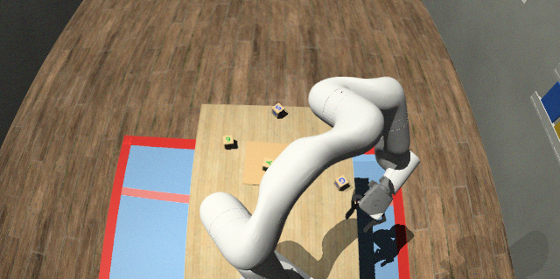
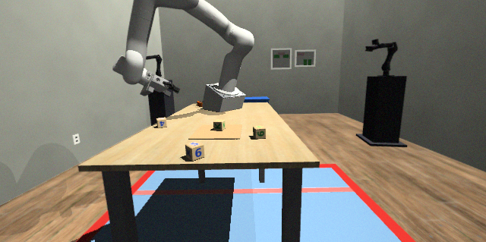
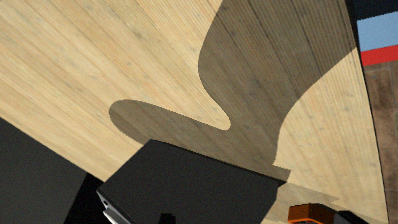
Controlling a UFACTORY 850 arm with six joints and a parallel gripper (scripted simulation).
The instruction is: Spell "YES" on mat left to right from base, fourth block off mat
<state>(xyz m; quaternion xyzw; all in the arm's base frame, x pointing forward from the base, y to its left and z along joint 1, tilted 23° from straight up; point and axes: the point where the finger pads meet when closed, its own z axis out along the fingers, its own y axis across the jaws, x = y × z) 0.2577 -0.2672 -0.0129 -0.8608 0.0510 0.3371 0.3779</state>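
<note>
A block with a green Y on top [image 1: 268,163] [image 2: 219,125] sits on the tan mat [image 1: 253,177] [image 2: 201,134], partly behind the arm in the top view; its letter looks turned. A blue S block [image 1: 278,109] [image 2: 194,152] stands off the mat near the far table edge, turned askew. A block with a green 6- or G-like mark [image 1: 228,141] [image 2: 259,132] is left of the mat. A block with a blue G-like top [image 1: 341,182] [image 2: 161,123] is right of the mat. I see no clear E. My gripper [image 1: 358,221] [image 2: 174,89] is open and empty, raised beyond the right table edge.
The arm [image 1: 302,165] [image 2: 213,12] arches over the table [image 1: 219,183] [image 2: 133,152] and hides the mat's right part in the top view. The wrist view shows the dark base box [image 3: 195,190], the arm's shadow, and an orange object [image 3: 307,212].
</note>
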